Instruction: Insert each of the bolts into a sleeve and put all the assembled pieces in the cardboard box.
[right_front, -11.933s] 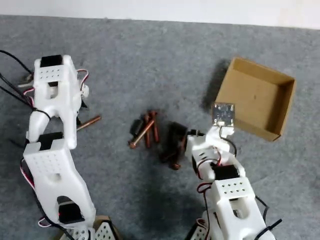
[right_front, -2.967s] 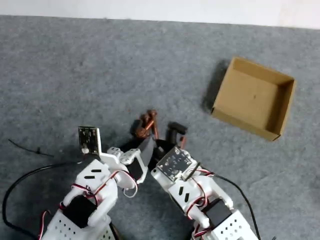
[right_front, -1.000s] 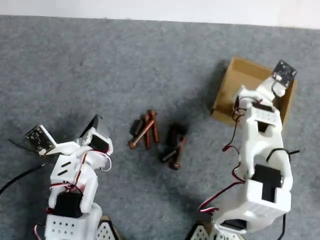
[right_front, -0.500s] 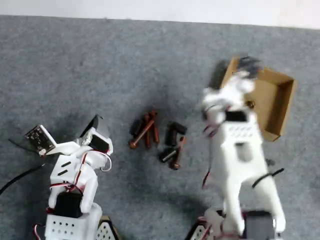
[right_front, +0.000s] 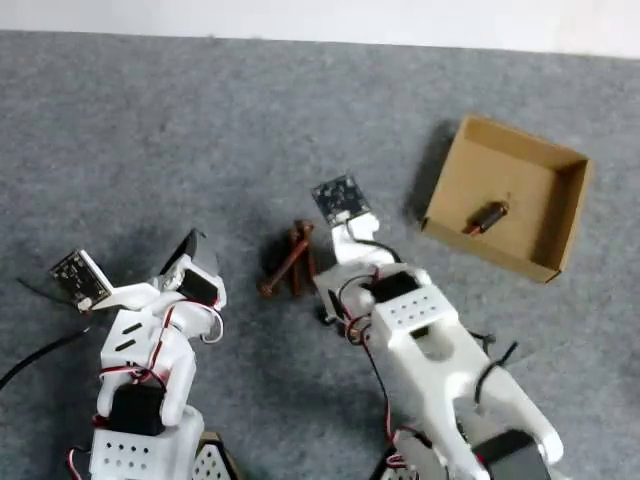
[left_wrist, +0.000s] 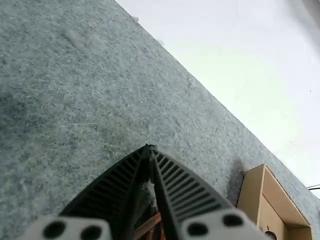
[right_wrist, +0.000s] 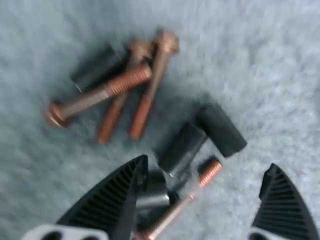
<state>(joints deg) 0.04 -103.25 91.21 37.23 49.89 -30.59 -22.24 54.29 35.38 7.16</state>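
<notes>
One assembled piece (right_front: 487, 216) lies in the cardboard box (right_front: 520, 175) — loose bolts (right_wrist: 100, 93) and sleeves (right_wrist: 182, 147) mid-frame wait under wide-open right jaws (left jaws closed).

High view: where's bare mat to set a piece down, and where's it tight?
Free: the far mat between the white edge and the bolts; the near-right corner, bordered by the cardboard box and the right arm; the box floor around the one assembled piece. Crowded: centre, where the open right pincer hangs over sleeves and bolts.
</notes>
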